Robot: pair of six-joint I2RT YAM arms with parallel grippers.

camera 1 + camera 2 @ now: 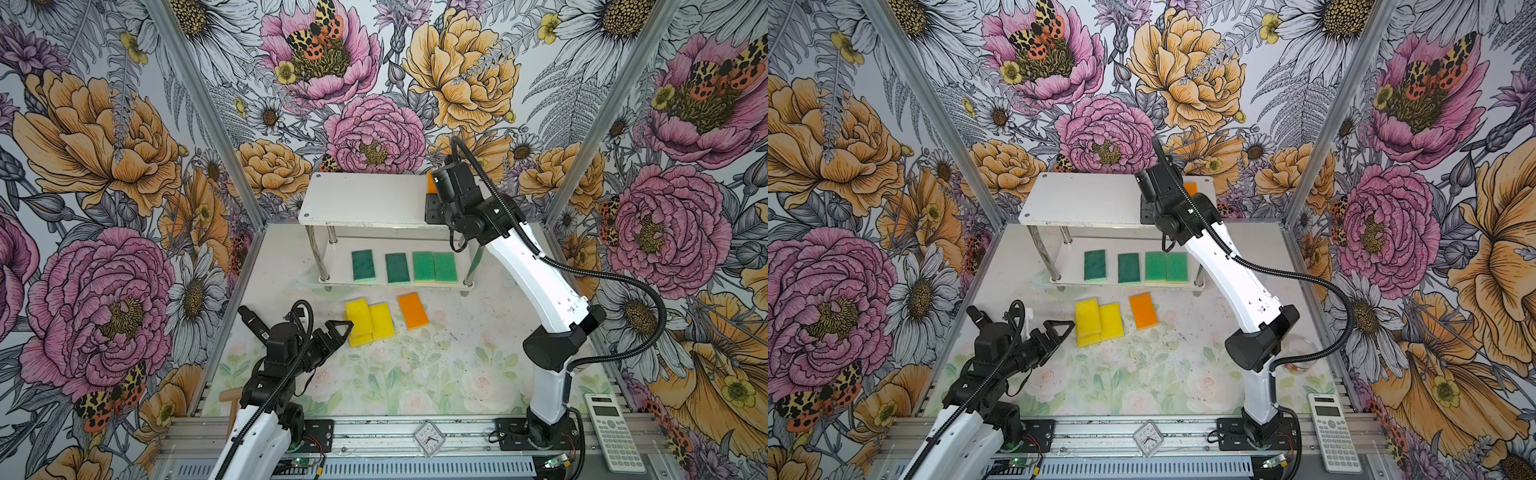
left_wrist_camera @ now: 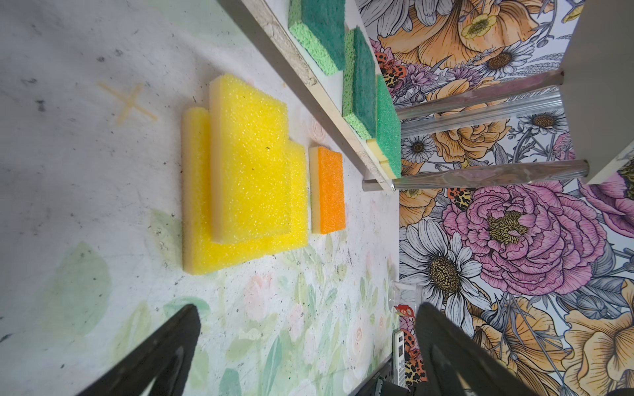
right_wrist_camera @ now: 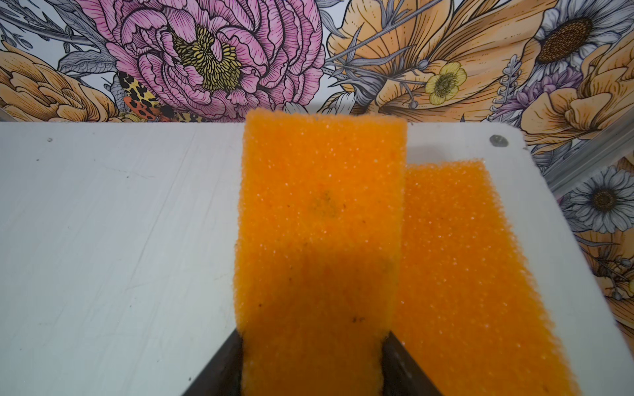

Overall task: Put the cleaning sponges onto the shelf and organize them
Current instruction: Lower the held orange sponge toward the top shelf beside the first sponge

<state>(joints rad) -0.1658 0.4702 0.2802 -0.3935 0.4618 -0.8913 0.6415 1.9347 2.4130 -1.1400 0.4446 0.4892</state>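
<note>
Floral-print surface (image 1: 395,374) is looking smudged, with a tan X mark (image 2: 128,103) showing on it. Flower wallpaper (image 1: 104,145) is covering all three walls. White calculator (image 1: 615,432) is lying at the front right corner. Small square clock (image 1: 429,438) is sitting mid-way along the aluminium front rail (image 1: 374,434). Wooden handle (image 1: 227,399) is poking out front left, mostly hidden. Clear glass dish (image 1: 1298,359) is sitting near the right wall, partly hidden.

Mid-frame, the shelf (image 1: 1084,199) holds four green sponges (image 1: 1128,268) in a row on its lower board; an orange sponge (image 1: 1190,188) peeks past the right arm (image 1: 1233,282) on top. Below, yellow sponges (image 1: 1098,322) overlap beside another orange sponge (image 1: 1143,310), left gripper (image 1: 1069,328) spread nearby
</note>
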